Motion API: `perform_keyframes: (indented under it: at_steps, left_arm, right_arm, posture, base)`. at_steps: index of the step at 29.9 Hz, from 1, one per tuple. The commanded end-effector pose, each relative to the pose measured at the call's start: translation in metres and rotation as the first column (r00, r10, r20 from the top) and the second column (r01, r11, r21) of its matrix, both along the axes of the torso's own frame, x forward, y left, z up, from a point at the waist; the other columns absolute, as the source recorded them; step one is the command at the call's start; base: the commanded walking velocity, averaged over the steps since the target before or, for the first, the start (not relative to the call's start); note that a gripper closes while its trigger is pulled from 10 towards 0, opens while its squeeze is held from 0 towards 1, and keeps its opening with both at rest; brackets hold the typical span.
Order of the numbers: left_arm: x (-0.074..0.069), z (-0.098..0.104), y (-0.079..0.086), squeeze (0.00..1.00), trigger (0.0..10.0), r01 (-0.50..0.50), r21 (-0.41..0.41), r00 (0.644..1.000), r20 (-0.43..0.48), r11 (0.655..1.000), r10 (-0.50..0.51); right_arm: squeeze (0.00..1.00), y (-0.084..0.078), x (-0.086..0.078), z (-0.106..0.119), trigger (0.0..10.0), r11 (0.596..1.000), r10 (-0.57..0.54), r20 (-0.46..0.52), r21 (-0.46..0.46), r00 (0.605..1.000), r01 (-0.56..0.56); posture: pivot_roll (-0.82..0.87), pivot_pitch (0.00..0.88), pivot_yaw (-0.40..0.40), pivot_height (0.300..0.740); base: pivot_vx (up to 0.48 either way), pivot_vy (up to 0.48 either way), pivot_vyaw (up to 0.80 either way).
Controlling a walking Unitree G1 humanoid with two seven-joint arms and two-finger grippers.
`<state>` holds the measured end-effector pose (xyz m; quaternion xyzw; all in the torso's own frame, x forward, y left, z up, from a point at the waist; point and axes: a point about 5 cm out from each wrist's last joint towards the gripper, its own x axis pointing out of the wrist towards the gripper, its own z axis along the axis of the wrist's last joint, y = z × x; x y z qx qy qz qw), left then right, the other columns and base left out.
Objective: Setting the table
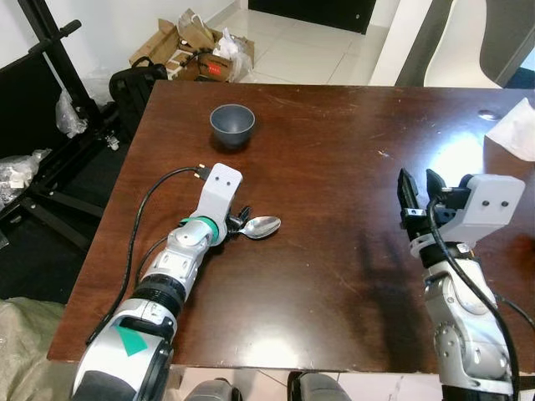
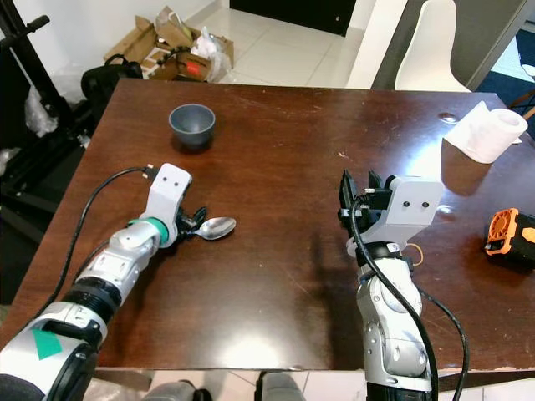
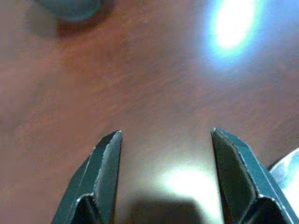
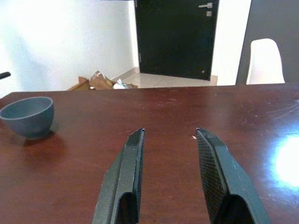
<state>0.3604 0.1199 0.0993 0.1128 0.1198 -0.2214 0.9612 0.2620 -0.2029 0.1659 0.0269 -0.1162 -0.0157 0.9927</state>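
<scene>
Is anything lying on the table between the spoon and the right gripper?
No. In the left eye view, only bare dark wood tabletop separates the spoon from the right gripper.

A dark brown wooden table [image 2: 284,276] carried a grey bowl [image 2: 191,124] at ten o'clock, a metal spoon [image 2: 217,227] at eight, a paper roll [image 2: 489,131] at two, and an orange-black device [image 2: 510,237] at three.

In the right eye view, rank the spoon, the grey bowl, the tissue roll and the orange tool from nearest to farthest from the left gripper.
1. Spoon, lying right at the left gripper.
2. Grey bowl, farther up the table, toward its far left corner.
3. Tissue roll, far right side.
4. Orange tool, at the right edge; it and the roll are close to call.
</scene>
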Motion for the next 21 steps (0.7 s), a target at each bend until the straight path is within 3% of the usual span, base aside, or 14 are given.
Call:
perform_keyframes:
  at_steps: [1, 2, 3, 4, 5, 6, 9, 13, 16, 21]
  left_arm:
    - [0.003, 0.014, -0.004, 0.0, 10.0, 0.078, -0.012, 0.996, 0.055, 0.997, -0.077]
    - [0.003, 0.023, -0.003, 0.0, 10.0, 0.165, 0.019, 0.982, 0.09, 0.986, -0.166]
    - [0.003, 0.023, -0.003, 0.0, 10.0, 0.165, 0.019, 0.982, 0.09, 0.986, -0.166]
    - [0.002, 0.03, 0.002, 0.0, 10.0, 0.274, 0.066, 0.956, 0.095, 0.959, -0.279]
    - [0.002, 0.03, 0.002, 0.0, 10.0, 0.274, 0.066, 0.956, 0.095, 0.959, -0.279]
    - [0.002, 0.035, 0.009, 0.0, 10.0, 0.365, 0.096, 0.925, 0.073, 0.926, -0.372]
    - [0.002, 0.044, 0.024, 0.0, 10.0, 0.491, 0.109, 0.869, -0.003, 0.864, -0.494]
    - [0.001, 0.041, 0.03, 0.0, 10.0, 0.52, 0.191, 0.851, -0.038, 0.833, -0.523]
    - [0.003, 0.035, 0.034, 0.0, 10.0, 0.489, 0.261, 0.868, -0.049, 0.832, -0.495]
    - [-0.001, 0.021, 0.035, 0.0, 10.0, 0.503, 0.27, 0.863, -0.114, 0.821, -0.492]
  right_arm:
    - [0.0, -0.001, -0.001, 0.001, 10.0, 1.0, -0.008, 0.005, 0.006, 1.0, 0.007]
    - [0.0, 0.0, -0.001, 0.001, 10.0, 1.0, -0.006, 0.006, 0.006, 1.0, 0.006]
    - [0.0, 0.0, -0.001, 0.001, 10.0, 1.0, -0.006, 0.006, 0.006, 1.0, 0.006]
    - [0.0, 0.0, -0.001, 0.001, 10.0, 1.0, -0.006, 0.006, 0.007, 1.0, 0.006]
    - [0.0, 0.0, -0.001, 0.001, 10.0, 1.0, -0.006, 0.006, 0.007, 1.0, 0.006]
    - [0.0, 0.0, 0.0, 0.001, 10.0, 1.0, -0.006, 0.006, 0.008, 1.0, 0.006]
    - [0.0, 0.002, -0.001, 0.0, 10.0, 1.0, -0.004, 0.004, 0.011, 1.0, 0.004]
    - [0.0, 0.002, -0.002, -0.001, 10.0, 1.0, -0.004, 0.002, 0.012, 1.0, 0.004]
    - [0.0, 0.001, -0.002, -0.001, 10.0, 1.0, -0.005, 0.001, 0.012, 1.0, 0.005]
    - [0.0, 0.0, -0.001, 0.0, 10.0, 1.0, -0.004, 0.002, 0.01, 1.0, 0.004]
  posture:
    - [-0.04, 0.014, 0.047, 0.74]
    - [-0.04, 0.013, 0.047, 0.74]
    - [-0.04, 0.013, 0.047, 0.74]
    - [-0.04, 0.012, 0.048, 0.74]
    - [-0.04, 0.012, 0.048, 0.74]
    - [-0.04, 0.013, 0.048, 0.74]
    - [-0.04, 0.015, 0.047, 0.74]
    - [-0.04, 0.014, 0.046, 0.74]
    - [-0.04, 0.015, 0.042, 0.74]
    - [-0.04, 0.015, 0.036, 0.74]
  base:
    - [0.0, 0.0, 0.0]
    - [0.0, 0.0, 0.0]
    - [0.0, 0.0, 0.0]
    - [0.0, 0.0, 0.0]
    - [0.0, 0.0, 0.0]
    - [0.0, 0.0, 0.0]
    - [0.0, 0.0, 0.0]
    - [0.0, 0.0, 0.0]
    - [0.0, 0.0, 0.0]
    - [0.0, 0.0, 0.0]
